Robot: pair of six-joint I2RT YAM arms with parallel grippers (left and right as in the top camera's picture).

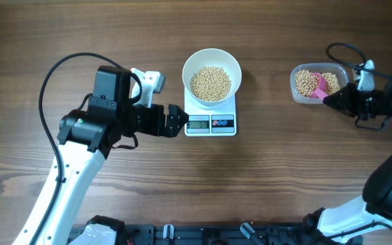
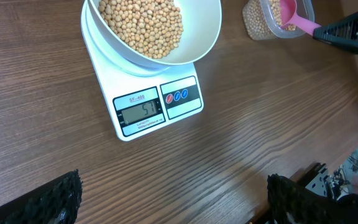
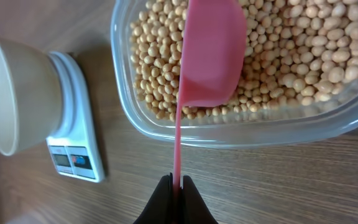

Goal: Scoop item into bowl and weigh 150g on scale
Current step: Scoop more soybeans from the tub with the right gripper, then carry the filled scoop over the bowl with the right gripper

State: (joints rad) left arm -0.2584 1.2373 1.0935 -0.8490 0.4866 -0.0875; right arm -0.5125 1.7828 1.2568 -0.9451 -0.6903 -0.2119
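Pink scoop [image 3: 210, 53] over beans [image 3: 291, 56] (clear tub [image 3: 260, 134])

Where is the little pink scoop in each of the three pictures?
Overhead: pink scoop at the far right, inside the clear tub.
Left wrist: scoop in the top right corner, in the tub.
Right wrist: scoop at top centre, its handle running down into the right gripper.
Shared landmark: the white scale, visible in all three views.
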